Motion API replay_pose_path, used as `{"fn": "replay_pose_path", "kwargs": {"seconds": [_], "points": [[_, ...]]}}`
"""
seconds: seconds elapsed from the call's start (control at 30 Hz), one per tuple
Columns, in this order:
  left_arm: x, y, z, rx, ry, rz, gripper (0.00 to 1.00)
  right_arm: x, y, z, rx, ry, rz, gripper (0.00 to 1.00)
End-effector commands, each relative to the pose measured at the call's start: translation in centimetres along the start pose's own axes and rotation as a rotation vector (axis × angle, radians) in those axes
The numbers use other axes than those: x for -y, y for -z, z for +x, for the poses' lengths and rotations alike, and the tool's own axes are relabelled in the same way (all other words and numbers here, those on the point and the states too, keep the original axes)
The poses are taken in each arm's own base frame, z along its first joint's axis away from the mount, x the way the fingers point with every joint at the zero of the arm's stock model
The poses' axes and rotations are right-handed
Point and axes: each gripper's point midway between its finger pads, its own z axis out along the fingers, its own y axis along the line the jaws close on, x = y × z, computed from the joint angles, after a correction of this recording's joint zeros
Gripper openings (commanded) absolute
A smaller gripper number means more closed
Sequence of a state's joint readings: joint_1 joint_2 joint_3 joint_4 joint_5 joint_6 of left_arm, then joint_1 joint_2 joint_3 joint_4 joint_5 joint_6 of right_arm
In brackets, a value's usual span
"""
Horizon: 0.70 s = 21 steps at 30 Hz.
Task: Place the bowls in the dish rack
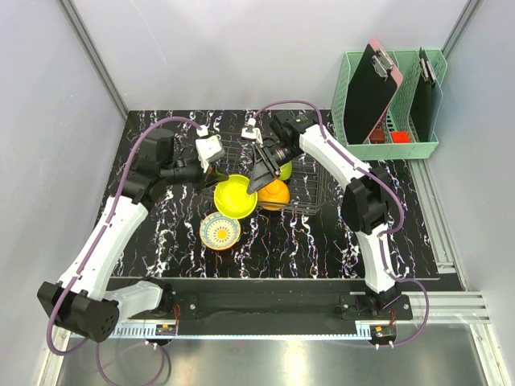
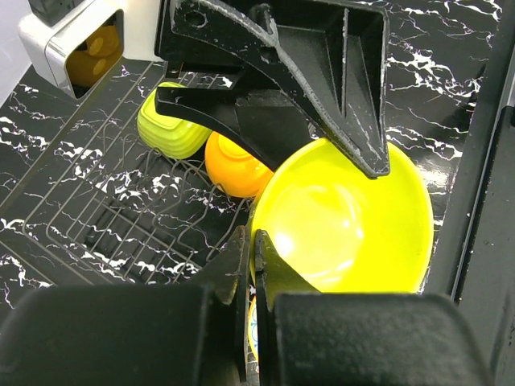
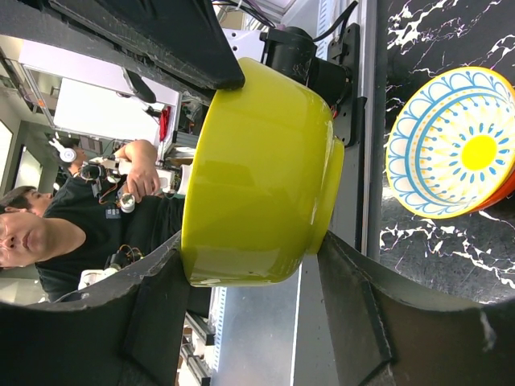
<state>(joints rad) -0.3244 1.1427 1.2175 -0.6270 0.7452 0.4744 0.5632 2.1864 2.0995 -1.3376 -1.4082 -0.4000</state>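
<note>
We see a yellow-green bowl (image 2: 346, 217) of smooth, glossy plastic, a dish rack (image 2: 96, 201) of thin bare metal wire, and a polished tabletop (image 1: 322, 233) that looks like black marble veined with white.

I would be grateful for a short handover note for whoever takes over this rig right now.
Left tool: shut on the rim of the yellow-green bowl, by the dish rack.
Right tool: jaws straddle the same bowl; whether they clamp it is unclear.
Done: lime green bowl and orange bowl lie in the rack.
To do: the yellow-green bowl, plus the cream-white bowl with the red-orange outside on the table.
</note>
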Motion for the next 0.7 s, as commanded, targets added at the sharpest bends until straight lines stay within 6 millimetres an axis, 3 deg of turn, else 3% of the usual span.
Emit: {"fn": "replay_pose_path", "kwargs": {"seconds": [0.0, 0.07, 0.13, 0.3, 0.53, 0.67], "points": [[-0.7, 0.2, -2.8, 0.069, -0.075, -0.018, 0.0, -2.2, -0.7, 0.6, -0.014, -0.078, -0.059, 0.27], [-0.6, 0.1, -2.7, 0.068, -0.071, -0.012, 0.01, -2.0, -0.7, 0.6, -0.015, -0.076, -0.052, 0.21], [-0.5, 0.1, -2.7, 0.069, -0.069, -0.006, 0.13, -1.8, -0.7, 0.6, -0.019, -0.077, -0.046, 0.13], [-0.5, 0.1, -2.8, 0.072, -0.064, -0.006, 0.15, -1.4, -0.8, 0.7, -0.024, -0.08, -0.034, 0.06], [-0.4, 0.1, -3.2, 0.083, -0.059, 0.001, 0.25, -0.8, -0.8, 0.7, -0.029, -0.083, -0.011, 0.0], [-0.6, 0.5, -3.8, 0.093, -0.051, -0.019, 0.4, 0.2, -0.9, 0.5, -0.032, -0.073, 0.028, 0.0]]}}
